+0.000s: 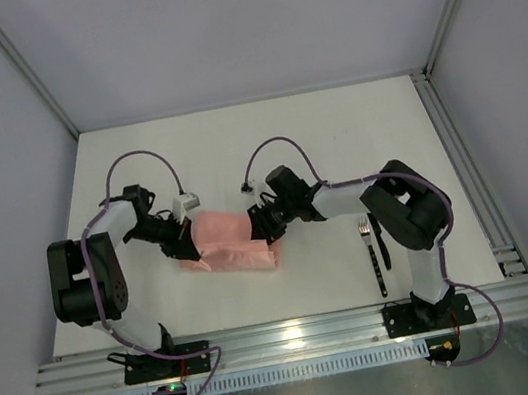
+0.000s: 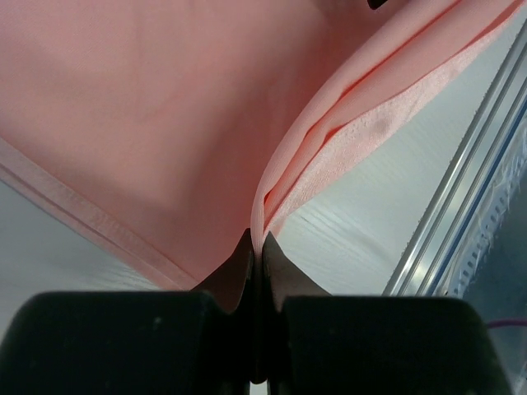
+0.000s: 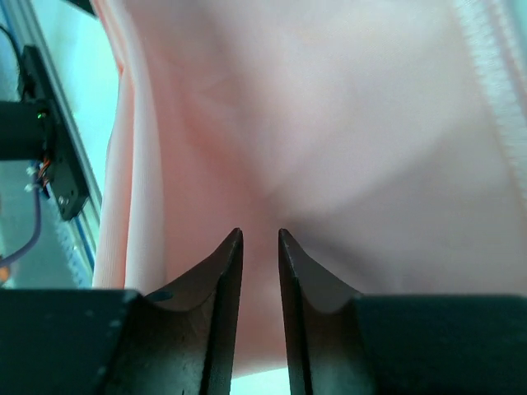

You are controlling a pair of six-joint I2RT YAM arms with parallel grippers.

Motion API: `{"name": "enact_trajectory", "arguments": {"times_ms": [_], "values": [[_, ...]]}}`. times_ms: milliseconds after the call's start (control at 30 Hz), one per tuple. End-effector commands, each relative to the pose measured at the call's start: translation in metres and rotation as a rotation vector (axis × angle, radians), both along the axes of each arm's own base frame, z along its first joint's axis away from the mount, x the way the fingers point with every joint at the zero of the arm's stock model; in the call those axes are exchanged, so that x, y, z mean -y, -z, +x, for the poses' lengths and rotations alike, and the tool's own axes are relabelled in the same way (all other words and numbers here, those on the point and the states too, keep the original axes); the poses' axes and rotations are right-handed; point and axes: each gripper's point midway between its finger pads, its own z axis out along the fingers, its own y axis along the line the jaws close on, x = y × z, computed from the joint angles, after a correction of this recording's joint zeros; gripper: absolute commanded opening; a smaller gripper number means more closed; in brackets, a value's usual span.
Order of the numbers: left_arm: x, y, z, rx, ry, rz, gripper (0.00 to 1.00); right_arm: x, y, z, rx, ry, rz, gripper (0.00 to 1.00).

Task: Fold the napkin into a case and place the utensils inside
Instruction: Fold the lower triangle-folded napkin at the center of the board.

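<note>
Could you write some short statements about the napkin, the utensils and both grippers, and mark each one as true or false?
1. The left gripper is shut on a folded edge of the napkin. True.
2. The utensils are inside the napkin. False: they lie on the table, apart from it, on its right in the top view.
3. The right gripper has its jaws slightly apart. True.
4. The napkin lies spread flat as one single layer. False: it is folded into layers.
</note>
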Motion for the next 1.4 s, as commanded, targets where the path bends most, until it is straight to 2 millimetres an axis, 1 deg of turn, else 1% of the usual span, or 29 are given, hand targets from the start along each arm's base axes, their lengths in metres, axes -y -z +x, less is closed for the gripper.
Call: {"name": "enact_trajectory", "arguments": {"times_ms": [0,33,67,133,167,200,267,300,333,367,400,433,467,533,567,633,667,767,867,967,1067,1100,1200,1233,1267,1300,1367], "values": [[0.006,-0.017,0.003,0.062,0.063,-0.039,0.00,0.001,-0.037,0.030,0.180,0.083,0.015,0.30],[0.008,-0.022,0.002,0.089,0.084,-0.062,0.00,0.002,-0.043,0.034,0.198,0.096,0.021,0.32],[0.009,-0.023,-0.005,0.080,0.105,-0.071,0.00,0.002,-0.055,0.039,0.231,0.116,0.033,0.34],[0.011,-0.025,-0.007,0.096,0.133,-0.082,0.00,0.009,-0.066,0.045,0.247,0.142,0.048,0.37],[0.012,-0.025,-0.009,0.091,0.139,-0.085,0.00,0.012,-0.078,0.047,0.267,0.153,0.069,0.38],[0.011,-0.024,-0.009,0.086,0.138,-0.085,0.00,0.020,-0.077,0.048,0.260,0.173,0.066,0.40],[0.012,-0.023,-0.010,0.076,0.146,-0.090,0.00,0.026,-0.083,0.048,0.275,0.186,0.083,0.43],[0.012,-0.024,-0.010,0.068,0.150,-0.091,0.00,0.033,-0.085,0.042,0.285,0.190,0.093,0.44],[0.012,-0.023,-0.010,0.065,0.150,-0.089,0.00,0.033,-0.099,0.039,0.324,0.183,0.136,0.45],[0.012,-0.023,-0.009,0.065,0.148,-0.087,0.00,0.034,-0.103,0.036,0.337,0.173,0.158,0.46],[0.012,-0.023,-0.008,0.068,0.146,-0.086,0.00,0.038,-0.097,0.025,0.330,0.158,0.166,0.47],[0.012,-0.023,-0.007,0.073,0.146,-0.085,0.00,0.037,-0.105,0.023,0.349,0.152,0.205,0.48],[0.012,-0.023,-0.007,0.072,0.145,-0.087,0.00,0.037,-0.106,0.015,0.348,0.131,0.223,0.50],[0.012,-0.024,-0.006,0.072,0.144,-0.087,0.00,0.040,-0.099,0.002,0.345,0.096,0.217,0.53],[0.012,-0.024,-0.006,0.071,0.144,-0.087,0.00,0.042,-0.091,-0.005,0.329,0.082,0.208,0.55],[0.013,-0.024,-0.006,0.067,0.142,-0.088,0.00,0.040,-0.086,-0.016,0.309,0.046,0.213,0.57],[0.012,-0.023,-0.006,0.065,0.139,-0.087,0.00,0.039,-0.082,-0.022,0.302,0.030,0.209,0.61],[0.012,-0.023,-0.007,0.059,0.137,-0.086,0.00,0.034,-0.082,-0.028,0.326,0.001,0.205,0.62],[0.012,-0.023,-0.007,0.057,0.137,-0.084,0.00,0.029,-0.086,-0.027,0.344,-0.003,0.217,0.62],[0.011,-0.023,-0.007,0.053,0.134,-0.079,0.00,0.025,-0.088,-0.031,0.342,-0.030,0.233,0.62],[0.011,-0.023,-0.006,0.053,0.133,-0.074,0.00,0.023,-0.086,-0.034,0.338,-0.046,0.231,0.62],[0.011,-0.022,-0.006,0.051,0.132,-0.074,0.00,0.022,-0.083,-0.035,0.338,-0.053,0.219,0.62],[0.010,-0.021,-0.005,0.042,0.125,-0.071,0.00,0.020,-0.066,-0.037,0.302,-0.051,0.173,0.59],[0.011,-0.020,-0.005,0.040,0.125,-0.071,0.00,0.020,-0.063,-0.037,0.293,-0.047,0.165,0.56],[0.011,-0.019,-0.005,0.034,0.123,-0.071,0.00,0.020,-0.054,-0.037,0.277,-0.045,0.148,0.55],[0.010,-0.019,-0.004,0.034,0.119,-0.070,0.00,0.020,-0.051,-0.036,0.269,-0.039,0.141,0.53],[0.010,-0.017,-0.004,0.022,0.115,-0.065,0.00,0.021,-0.044,-0.031,0.266,-0.009,0.117,0.40]]}}
